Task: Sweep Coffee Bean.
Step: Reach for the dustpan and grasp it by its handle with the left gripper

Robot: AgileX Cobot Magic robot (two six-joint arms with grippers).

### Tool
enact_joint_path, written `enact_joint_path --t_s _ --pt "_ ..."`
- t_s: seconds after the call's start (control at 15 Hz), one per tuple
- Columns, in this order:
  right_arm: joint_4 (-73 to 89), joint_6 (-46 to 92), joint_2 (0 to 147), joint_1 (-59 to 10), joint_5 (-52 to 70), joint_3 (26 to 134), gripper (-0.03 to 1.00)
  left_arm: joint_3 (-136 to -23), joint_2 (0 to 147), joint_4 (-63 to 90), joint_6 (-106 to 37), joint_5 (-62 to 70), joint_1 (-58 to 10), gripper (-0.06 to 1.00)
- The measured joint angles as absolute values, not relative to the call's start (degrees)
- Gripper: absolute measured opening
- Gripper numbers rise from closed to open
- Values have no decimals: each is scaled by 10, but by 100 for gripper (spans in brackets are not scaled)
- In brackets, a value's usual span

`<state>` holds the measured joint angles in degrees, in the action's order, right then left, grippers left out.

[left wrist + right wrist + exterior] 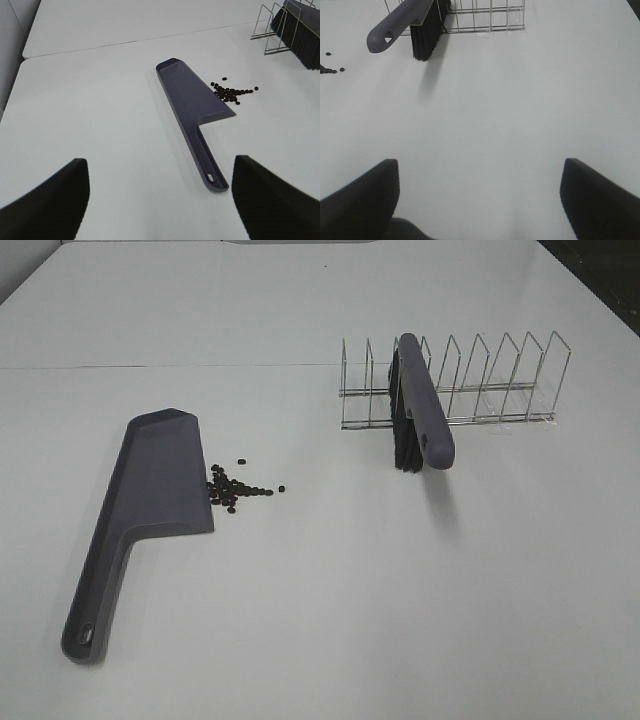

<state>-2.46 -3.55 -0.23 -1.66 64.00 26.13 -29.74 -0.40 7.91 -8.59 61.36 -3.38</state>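
Note:
A grey-purple dustpan (150, 500) lies flat on the white table at the left, handle toward the front. It also shows in the left wrist view (192, 102). A small pile of dark coffee beans (235, 489) lies just right of its open edge; they also show in the left wrist view (231, 93) and partly in the right wrist view (329, 69). A brush (420, 410) with a grey-purple handle and black bristles rests in a wire rack (480, 385). The brush also shows in the right wrist view (402, 22). My left gripper (160, 200) is open and empty, short of the dustpan handle. My right gripper (480, 200) is open and empty, short of the brush.
The wire rack (485, 15) stands at the back right with several empty slots. A seam (160, 366) runs across the table behind the dustpan. The table's far corner edge (590, 280) shows at the top right. Neither arm shows in the exterior high view.

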Motion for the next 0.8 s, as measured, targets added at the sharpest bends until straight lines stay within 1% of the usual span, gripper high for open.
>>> enact_joint_path --t_s 0.8 --pt "0 -36 -2 -17 640 261 81 -297 -4 79 -86 614 -34 72"
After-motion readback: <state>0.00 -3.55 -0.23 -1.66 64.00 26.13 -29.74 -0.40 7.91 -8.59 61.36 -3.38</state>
